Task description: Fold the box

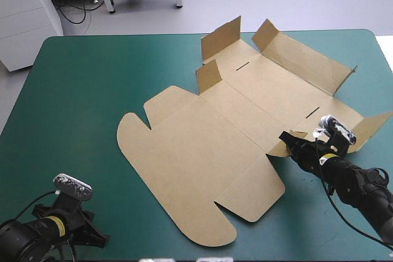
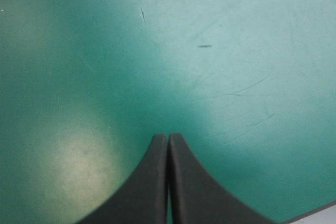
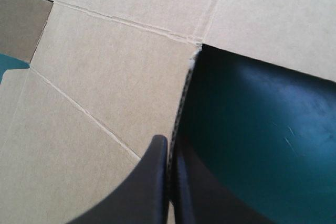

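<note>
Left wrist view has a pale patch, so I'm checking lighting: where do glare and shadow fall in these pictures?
Left wrist view: a pale glare patch on the teal-green cover beside the left gripper. Right wrist view: the cover lies in dark shadow next to the box edge pinched by the right gripper. High view: even light, no strong glare.

Bright, even overhead light fills the high view, and the box (image 1: 202,151) throws only short, soft shadows on the teal-green cover (image 1: 73,90). A pale glare patch lies on the cover beside the left gripper (image 2: 168,139). Beside the right gripper (image 3: 168,141), the cover under the box's lifted edge sits in deep shadow.
</note>
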Motion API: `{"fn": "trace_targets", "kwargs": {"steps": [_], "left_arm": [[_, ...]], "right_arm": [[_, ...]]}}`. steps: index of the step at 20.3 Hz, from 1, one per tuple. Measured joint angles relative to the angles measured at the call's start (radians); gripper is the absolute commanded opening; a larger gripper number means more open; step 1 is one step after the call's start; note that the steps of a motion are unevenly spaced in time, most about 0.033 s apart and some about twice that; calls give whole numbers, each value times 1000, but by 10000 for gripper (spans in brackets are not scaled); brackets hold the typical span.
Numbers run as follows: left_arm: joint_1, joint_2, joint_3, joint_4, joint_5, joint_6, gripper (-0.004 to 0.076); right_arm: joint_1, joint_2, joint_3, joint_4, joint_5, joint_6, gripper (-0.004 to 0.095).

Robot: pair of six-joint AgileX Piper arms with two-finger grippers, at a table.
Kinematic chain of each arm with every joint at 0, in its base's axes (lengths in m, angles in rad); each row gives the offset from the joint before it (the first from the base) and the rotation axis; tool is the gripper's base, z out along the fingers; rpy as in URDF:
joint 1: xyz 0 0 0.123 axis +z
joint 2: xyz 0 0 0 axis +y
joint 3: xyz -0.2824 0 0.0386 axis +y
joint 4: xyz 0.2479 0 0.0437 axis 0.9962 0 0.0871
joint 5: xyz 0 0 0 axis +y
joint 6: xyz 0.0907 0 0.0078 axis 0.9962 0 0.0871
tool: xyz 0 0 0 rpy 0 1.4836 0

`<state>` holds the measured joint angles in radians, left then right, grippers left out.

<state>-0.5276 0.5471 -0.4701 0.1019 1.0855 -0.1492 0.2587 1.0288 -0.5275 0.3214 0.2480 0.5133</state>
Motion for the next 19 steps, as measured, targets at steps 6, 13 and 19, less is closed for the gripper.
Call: {"fn": "trace_targets", "kwargs": {"steps": [6, 13, 19], "left_arm": [[0, 0, -89, 21, 20, 0, -32], [0, 0, -218, 62, 29, 0, -32], [0, 0, -240, 90, 56, 0, -32]], "right_arm": [[0, 18, -215, -202, 244, -164, -18], [0, 183, -465, -321, 451, -442, -22], [0, 456, -769, -321, 563, -759, -24]]}}
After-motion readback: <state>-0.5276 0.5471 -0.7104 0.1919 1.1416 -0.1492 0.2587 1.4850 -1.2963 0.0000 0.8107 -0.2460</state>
